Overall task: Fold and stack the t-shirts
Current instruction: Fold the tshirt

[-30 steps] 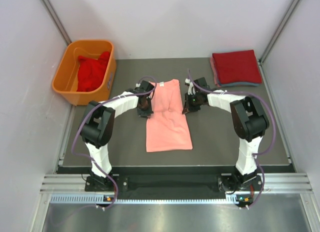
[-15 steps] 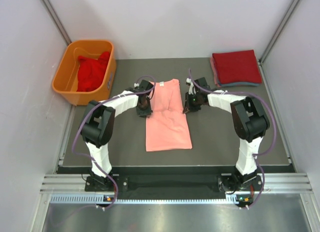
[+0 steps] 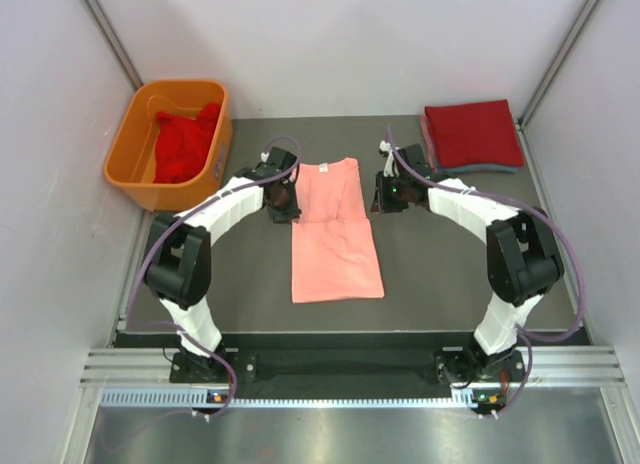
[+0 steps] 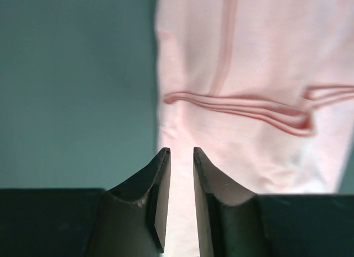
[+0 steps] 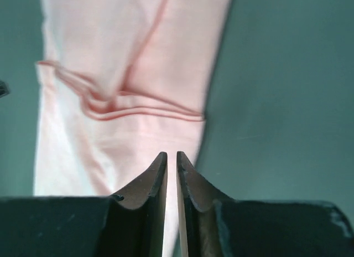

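A salmon-pink t-shirt point(image 3: 335, 234) lies flat mid-table, folded lengthwise into a long strip with its collar end far. My left gripper point(image 3: 283, 197) hovers at the shirt's upper left edge. In the left wrist view its jaws point(image 4: 181, 150) stand a little apart over the pink t-shirt point(image 4: 249, 63), holding nothing. My right gripper point(image 3: 384, 192) is at the upper right edge. Its jaws point(image 5: 171, 154) show a narrow slit above the t-shirt's point(image 5: 110, 46) edge, also empty. Folded red t-shirts point(image 3: 470, 134) are stacked at the far right corner.
An orange tub point(image 3: 132, 134) at the far left holds crumpled red t-shirts point(image 3: 185, 144). The dark table mat point(image 3: 450, 264) ends at metal rails, with white walls close on both sides and behind.
Both grippers went from shut to slightly open and let go of the pink shirt's edges. Both lifted and shifted slightly toward the collar end. The shirt stays folded.
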`<state>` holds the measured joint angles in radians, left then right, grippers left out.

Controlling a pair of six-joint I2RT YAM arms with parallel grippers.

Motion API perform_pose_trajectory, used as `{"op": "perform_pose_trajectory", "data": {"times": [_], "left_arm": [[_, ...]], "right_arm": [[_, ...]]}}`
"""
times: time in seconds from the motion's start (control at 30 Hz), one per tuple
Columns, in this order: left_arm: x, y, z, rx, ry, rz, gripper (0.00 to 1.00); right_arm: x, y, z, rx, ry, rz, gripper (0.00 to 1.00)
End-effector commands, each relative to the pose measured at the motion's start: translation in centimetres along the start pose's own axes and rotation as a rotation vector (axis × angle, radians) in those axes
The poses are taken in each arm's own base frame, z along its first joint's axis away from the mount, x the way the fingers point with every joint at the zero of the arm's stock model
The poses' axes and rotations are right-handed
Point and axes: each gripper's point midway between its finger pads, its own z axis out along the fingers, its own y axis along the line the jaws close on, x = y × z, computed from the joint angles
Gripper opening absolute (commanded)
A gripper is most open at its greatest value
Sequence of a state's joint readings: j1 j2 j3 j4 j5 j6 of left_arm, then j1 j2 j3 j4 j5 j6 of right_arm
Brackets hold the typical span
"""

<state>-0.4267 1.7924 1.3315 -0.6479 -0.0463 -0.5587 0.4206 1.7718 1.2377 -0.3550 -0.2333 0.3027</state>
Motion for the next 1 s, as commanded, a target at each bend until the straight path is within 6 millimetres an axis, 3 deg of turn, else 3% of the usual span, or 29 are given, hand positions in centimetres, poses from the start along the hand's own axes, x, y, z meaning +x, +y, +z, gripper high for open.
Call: {"op": "perform_pose_trajectory", "data": {"times": [0.0,0.1,0.2,0.3,0.47,0.6,0.77,0.9,0.97], "left_arm": [[-1.3,-3.7,-2.6,0.209,-0.044,0.023,0.25],[-0.7,-4.2,-1.9,0.241,-0.022,0.02,0.23],[0.2,-3.0,0.1,0.181,0.009,0.008,0.22],[1.3,-1.2,2.3,0.087,0.045,0.001,0.21],[3.0,0.5,5.2,0.023,0.094,-0.006,0.21],[3.6,1.2,5.9,-0.011,0.115,-0.017,0.21],[1.6,2.0,3.8,-0.088,0.058,-0.017,0.23],[-1.0,1.6,-0.3,-0.092,-0.02,0.002,0.29],[-1.4,1.4,-2.6,-0.074,-0.04,0.027,0.33]], "right_arm": [[-0.7,4.7,-1.5,-0.117,-0.04,-0.049,0.12],[0.2,7.4,-0.9,-0.218,-0.016,-0.056,0.1],[1.8,9.7,0.4,-0.303,0.029,-0.071,0.1],[3.6,10.4,2.7,-0.364,0.082,-0.058,0.1],[6.3,8.3,7.3,-0.319,0.174,-0.035,0.09],[6.9,7.2,8.3,-0.299,0.186,-0.034,0.09],[5.3,8.3,6.4,-0.321,0.145,-0.058,0.11],[3.3,9.5,3.5,-0.326,0.105,-0.055,0.15],[2.4,10.0,1.4,-0.318,0.081,-0.055,0.23]]}}
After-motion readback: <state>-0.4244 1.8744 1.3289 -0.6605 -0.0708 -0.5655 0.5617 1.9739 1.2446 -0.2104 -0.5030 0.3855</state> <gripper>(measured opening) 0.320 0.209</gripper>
